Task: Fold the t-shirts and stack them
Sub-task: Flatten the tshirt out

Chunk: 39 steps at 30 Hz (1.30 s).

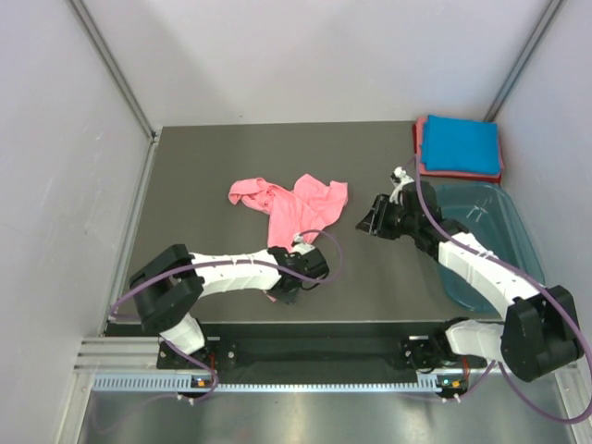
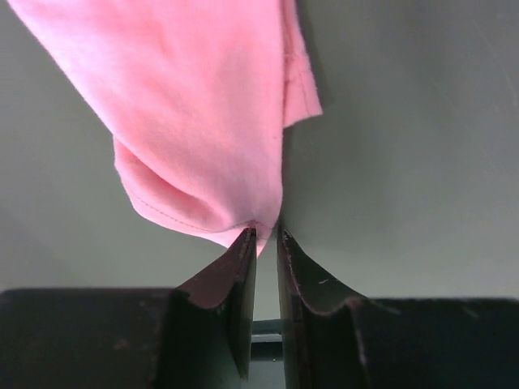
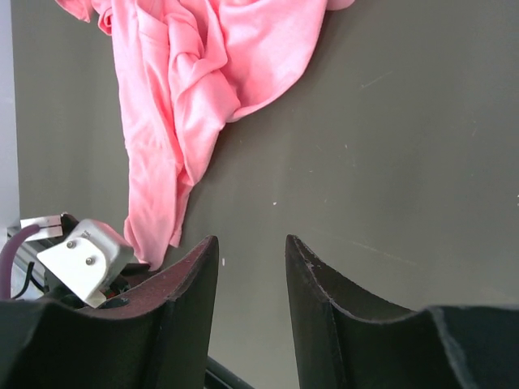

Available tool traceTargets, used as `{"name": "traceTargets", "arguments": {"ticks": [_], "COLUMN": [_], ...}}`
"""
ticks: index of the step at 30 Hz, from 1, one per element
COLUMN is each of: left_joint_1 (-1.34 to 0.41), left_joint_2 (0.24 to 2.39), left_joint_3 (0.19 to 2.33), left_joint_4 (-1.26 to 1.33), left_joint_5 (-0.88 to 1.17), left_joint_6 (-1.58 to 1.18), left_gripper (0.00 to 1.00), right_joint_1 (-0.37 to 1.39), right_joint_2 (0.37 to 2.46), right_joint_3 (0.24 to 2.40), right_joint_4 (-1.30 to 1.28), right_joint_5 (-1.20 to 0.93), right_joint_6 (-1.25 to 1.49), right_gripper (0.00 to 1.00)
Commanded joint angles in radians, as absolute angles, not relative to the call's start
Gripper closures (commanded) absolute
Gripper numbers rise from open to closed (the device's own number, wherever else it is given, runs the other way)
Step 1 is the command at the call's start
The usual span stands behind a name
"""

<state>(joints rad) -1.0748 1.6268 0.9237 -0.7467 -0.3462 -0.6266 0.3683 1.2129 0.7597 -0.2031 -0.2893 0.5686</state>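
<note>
The salmon-pink shirt [image 1: 291, 205] lies in a crumpled heap on the table [image 1: 203, 166]. It is not folded yet.

The left jaws [image 2: 263, 235] are almost pressed together. They are at the tip of the shirt's nearest hem. From these jaws the cloth runs straight ahead and a little to the left, getting wider as it goes. So the shirt's long way runs away from the left jaws, with the bunched top part at the far end.

The right jaws [image 3: 251, 247] are spread apart and hold nothing. They hang over bare table. The shirt lies ahead of them and off to their left, well apart from their tips. A long thin strip of it points back toward them.

The left arm is the nearer one, since it is touching the shirt. The next move probably depends on this: the whole shirt lies in front of the left jaws, so a pull back toward the arm should stretch it out along its long way.

Toward the table's far right corner, not far from the right jaws, the blue shirt [image 1: 460, 143] sits folded on the reddish-pink shirt [image 1: 418, 148]. The teal tub [image 1: 513, 231] is just beside that stack
</note>
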Motion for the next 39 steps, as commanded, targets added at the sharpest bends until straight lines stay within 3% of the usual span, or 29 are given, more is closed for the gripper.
{"name": "traceTargets", "arguments": {"ticks": [1, 6, 10, 14, 18, 20, 23, 26, 32, 35, 39], "left_joint_1": [-1.058, -1.057, -1.043, -1.042, -1.042, -1.023, -0.857, -0.492, -0.058, 0.069, 0.071], "left_joint_2": [1.64, 1.6, 1.589, 1.588, 1.563, 1.523, 1.427, 1.312, 1.272, 1.266, 1.252], "left_joint_3": [0.911, 0.923, 0.907, 0.873, 0.888, 0.931, 1.029, 1.058, 1.089, 1.002, 0.904], "left_joint_4": [-0.758, -0.767, -0.761, -0.739, -0.764, -0.801, -0.802, -0.73, -0.713, -0.64, -0.589], "left_joint_5": [-0.394, -0.429, -0.408, -0.377, -0.379, -0.373, -0.251, -0.088, 0.075, 0.271, 0.273], "left_joint_6": [-0.687, -0.695, -0.678, -0.683, -0.695, -0.677, -0.605, -0.548, -0.564, -0.58, -0.578], "left_gripper": [0.78, 0.67, 0.67, 0.72, 0.98, 1.0, 1.0, 1.0, 1.0, 1.0, 1.0], "right_joint_1": [0.351, 0.347, 0.35, 0.348, 0.342, 0.319, 0.304, 0.305, 0.333, 0.382, 0.431], "right_joint_2": [1.175, 1.169, 1.161, 1.155, 1.173, 1.23, 1.354, 1.474, 1.704, 1.759, 1.856], "right_joint_3": [0.764, 0.765, 0.764, 0.758, 0.746, 0.77, 0.877, 1.0, 1.29, 1.391, 1.529], "right_joint_4": [-0.182, -0.183, -0.183, -0.183, -0.125, -0.091, -0.071, -0.077, -0.257, -0.31, -0.451], "right_joint_5": [-0.281, -0.288, -0.29, -0.284, -0.278, -0.287, -0.31, -0.279, -0.255, -0.167, -0.077], "right_joint_6": [0.552, 0.557, 0.56, 0.558, 0.578, 0.609, 0.641, 0.637, 0.566, 0.563, 0.603], "right_gripper": [0.6, 0.6, 0.6, 0.6, 0.61, 0.62, 0.61, 0.59, 0.59, 0.6, 0.6]}}
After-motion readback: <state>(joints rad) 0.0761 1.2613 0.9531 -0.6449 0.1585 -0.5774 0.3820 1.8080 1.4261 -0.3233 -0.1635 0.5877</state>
